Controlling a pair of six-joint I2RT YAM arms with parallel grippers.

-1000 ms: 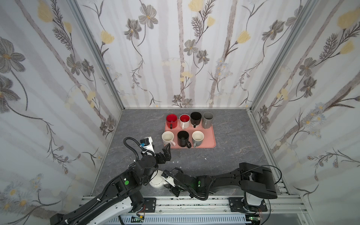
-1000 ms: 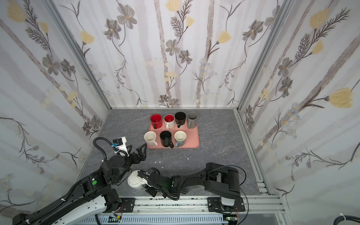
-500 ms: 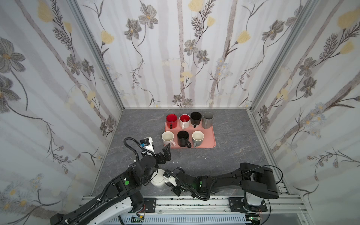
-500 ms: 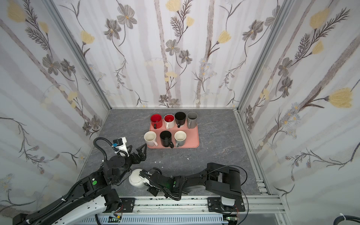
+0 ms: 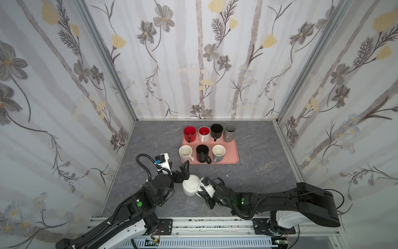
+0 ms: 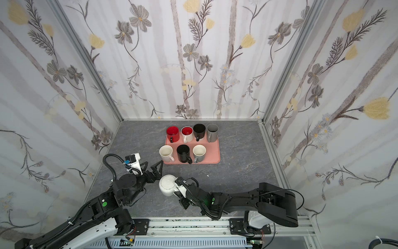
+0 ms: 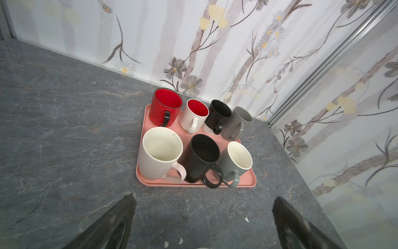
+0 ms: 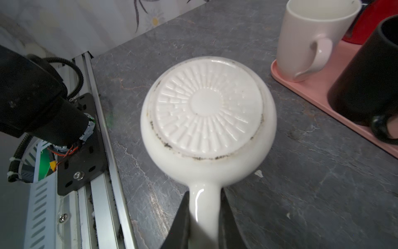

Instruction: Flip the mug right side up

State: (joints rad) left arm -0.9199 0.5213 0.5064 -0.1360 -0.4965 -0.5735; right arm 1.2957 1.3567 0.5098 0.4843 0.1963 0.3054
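Readable text: nothing is reading as a word, brand, number or sign in any view.
mug (image 8: 207, 107) underside: it is showing only a moulded pattern of rays around a plain disc, with no lettering.

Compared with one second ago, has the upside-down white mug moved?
Yes. In a top view the white mug, its handle in the right claw, is now closer to the pink tray.
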